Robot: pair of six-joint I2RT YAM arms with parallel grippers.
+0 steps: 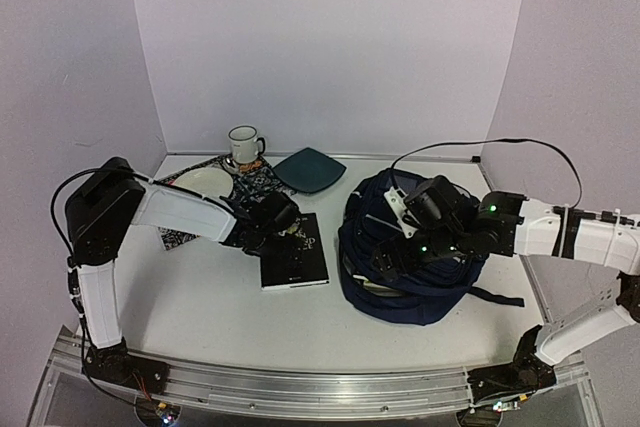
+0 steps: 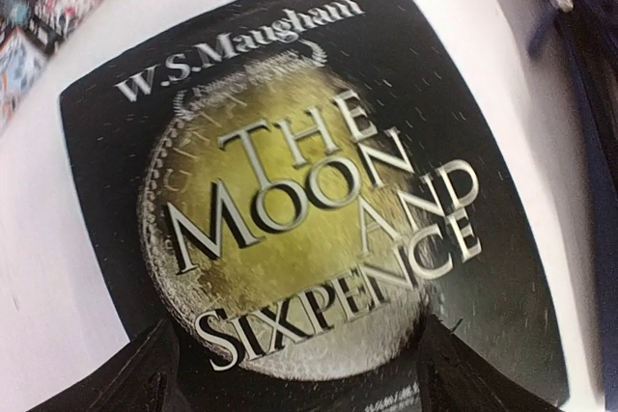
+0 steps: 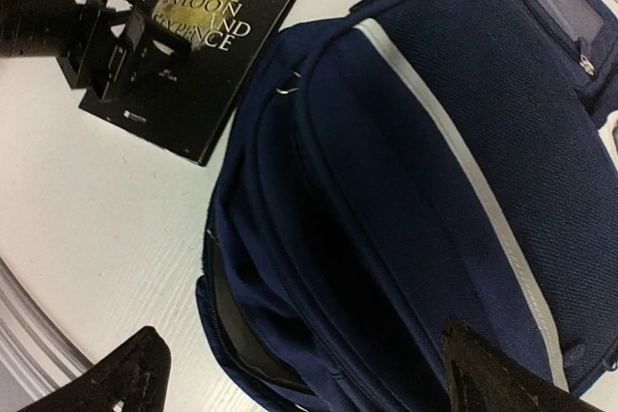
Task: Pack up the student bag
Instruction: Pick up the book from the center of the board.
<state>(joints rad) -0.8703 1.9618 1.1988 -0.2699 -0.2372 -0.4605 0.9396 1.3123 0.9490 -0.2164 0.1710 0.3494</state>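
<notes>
**Left pincer (image 2: 299, 378) wide over book (image 1: 293, 252), right pincer (image 3: 304, 383) wide over student bag (image 1: 410, 272)**

Around, on the white worktop (image 1: 200, 297): the black book lying flat, cover up, printed "The Moon and Sixpence", just left of the student bag, with a narrow strip of bare surface between the two. Farther back, a patterned cloth (image 1: 262, 179) bearing a white plate (image 1: 203, 184). At the cloth's rear edge, a white mug (image 1: 243, 144). To the right of it, a dark teal plate (image 1: 310, 169). Nothing lying between book and bag.

Left arm: rising from its base at the near left corner, upper link upright, forearm running right and downward to the book. Left pincer above the upper-left to middle part of the cover, spread wide, nothing held. Cannot tell whether the tips touch the cover.

Right arm: reaching in from the right edge, bent at the elbow, wrist angled down and to the left above the bag. Right pincer spread wide and empty, poised over the bag's left side, no fabric gripped.

Student bag: slumped in a navy heap on the right half of the worktop, a thin white stripe (image 3: 454, 161) crossing its front, one strap (image 1: 495, 297) trailing out to the right. Along its lower edge nearest the book, a dark gap in the fabric; cannot tell how far unzipped.
</notes>
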